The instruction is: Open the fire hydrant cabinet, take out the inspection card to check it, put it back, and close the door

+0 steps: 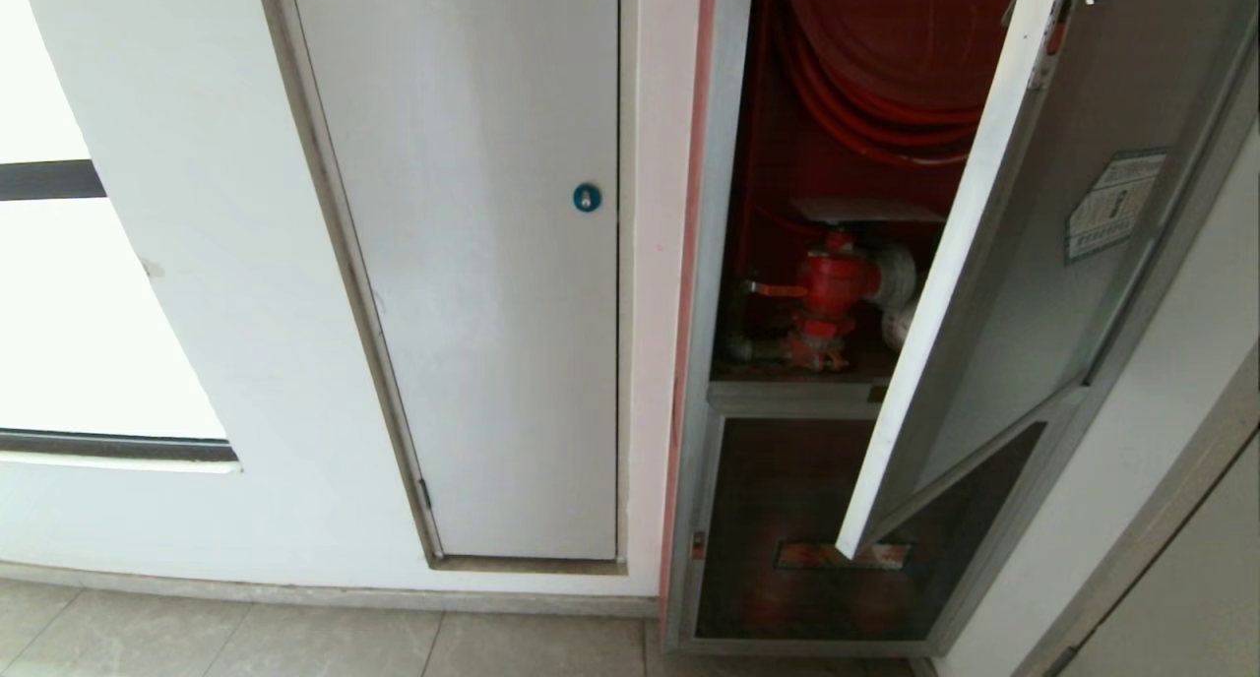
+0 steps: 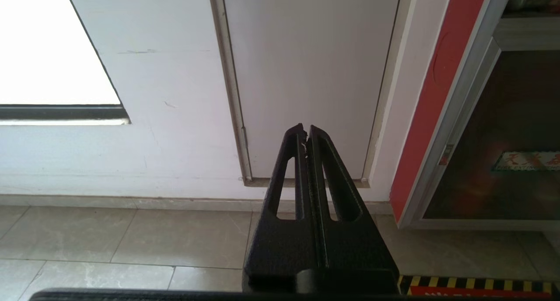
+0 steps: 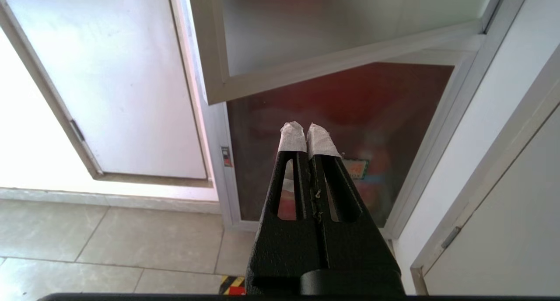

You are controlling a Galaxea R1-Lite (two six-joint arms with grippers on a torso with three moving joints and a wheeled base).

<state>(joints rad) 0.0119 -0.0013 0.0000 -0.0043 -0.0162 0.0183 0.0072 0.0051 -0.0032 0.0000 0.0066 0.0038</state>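
The fire hydrant cabinet [image 1: 728, 264] stands partly open: the door [image 1: 1043, 293], hinged on the right, swings outward with its pale edge toward the camera and its green-edged sticker [image 1: 1112, 205] on the glass. Inside, the red hose reel [image 1: 886, 47] hangs above the red valve [image 1: 827, 293], and the inspection card [image 1: 866, 211] lies flat just above the valve. The left gripper [image 2: 306, 132] hangs low facing the white door with blue lock [image 1: 472, 264], fingers pressed together and empty. The right gripper [image 3: 308, 130], its tips wrapped in white tape, hangs before the lower dark glass panel [image 3: 350, 117], fingers also pressed together, holding nothing.
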